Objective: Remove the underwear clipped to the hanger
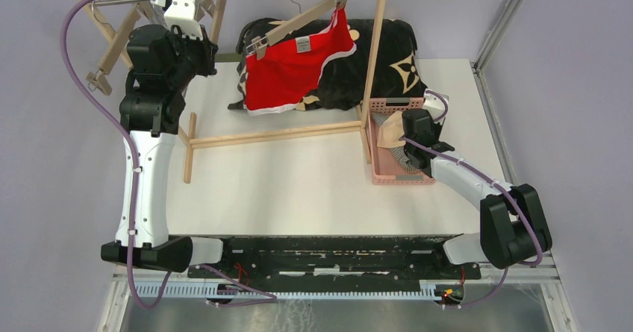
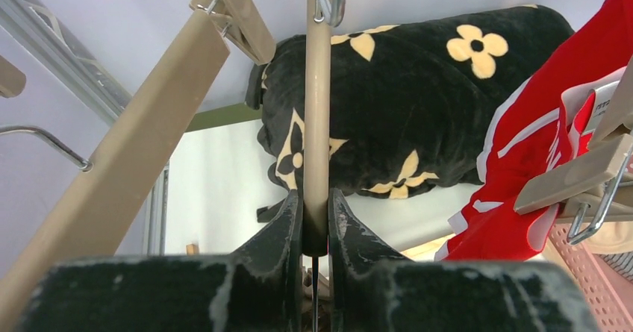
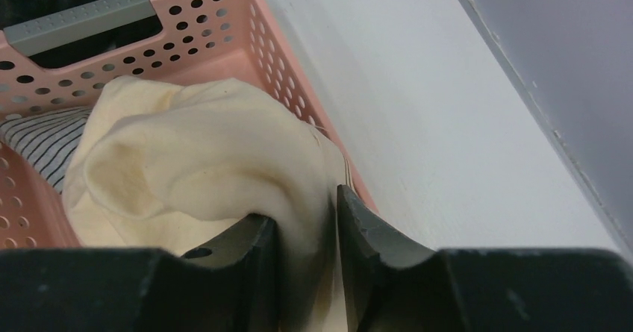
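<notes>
The bright red underwear (image 1: 291, 71) with white trim hangs clipped to a wooden hanger (image 1: 302, 19) on the rail; it also shows in the left wrist view (image 2: 537, 160), with a clip (image 2: 575, 175) beside it. My left gripper (image 1: 210, 48) is raised at the rack, left of the red garment, and shut (image 2: 316, 224) on the bar of another wooden hanger (image 2: 317, 101). My right gripper (image 1: 430, 132) is down in the pink basket (image 1: 384, 175), opening around the pale beige underwear (image 3: 186, 153). The grey-and-white striped underwear (image 3: 37, 138) lies under it.
A black cushion (image 1: 388, 56) with tan flower marks lies behind the rack, also in the left wrist view (image 2: 418, 101). The wooden rack's post (image 1: 377, 48) stands beside the basket, its base bar (image 1: 276, 134) on the table. Spare hangers (image 1: 101, 71) hang at far left.
</notes>
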Robot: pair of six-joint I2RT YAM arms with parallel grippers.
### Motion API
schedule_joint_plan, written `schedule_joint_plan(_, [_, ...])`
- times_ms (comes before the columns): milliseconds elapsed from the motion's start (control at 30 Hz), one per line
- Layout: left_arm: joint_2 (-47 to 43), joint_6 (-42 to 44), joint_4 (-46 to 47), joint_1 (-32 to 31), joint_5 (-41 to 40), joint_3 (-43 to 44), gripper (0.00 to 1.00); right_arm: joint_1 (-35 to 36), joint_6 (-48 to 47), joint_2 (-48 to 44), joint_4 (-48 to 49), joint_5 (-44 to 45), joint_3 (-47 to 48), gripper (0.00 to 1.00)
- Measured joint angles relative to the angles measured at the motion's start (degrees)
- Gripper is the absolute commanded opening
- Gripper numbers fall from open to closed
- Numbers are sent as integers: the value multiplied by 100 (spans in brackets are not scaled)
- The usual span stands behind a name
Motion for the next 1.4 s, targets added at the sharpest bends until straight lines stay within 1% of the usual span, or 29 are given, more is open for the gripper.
schedule_joint_plan(67, [0, -2, 2, 0, -68, -2, 23, -4, 28, -17, -20, 17, 0, 41])
schedule_joint_plan(233, [-4, -2, 35, 0, -192, -4, 42, -13, 66, -44, -44, 13, -2, 47])
schedule_joint_plan(367, [-94, -2, 118, 0, -249, -90, 48, -13, 87, -59, -66, -9, -2, 50])
schedule_joint_plan(633, [-444, -2, 160, 0, -398, -225, 50, -13, 57, -201, -63, -369, -2, 56])
schedule_joint_plan(733, [-614, -4, 162, 0, -455, -225, 51, -13, -31, -271, -59, -656, -2, 61])
schedule_joint_plan(867, [-927, -4, 162, 0, -557, -225, 52, -13, -111, -356, -35, -946, -7, 64])
schedule_joint_plan(1067, [-1438, -9, 164, 0, -586, -225, 53, -13, -219, -577, 118, -1388, -37, 64])
schedule_joint_plan(1200, [-1683, -111, 184, 0, -350, -223, 51, -13, -227, -566, 157, -1580, -37, 64])
schedule_joint_plan(1400, [-1840, -396, 361, 0, 422, -216, 50, -13, -225, -474, 155, -2168, -37, 61])
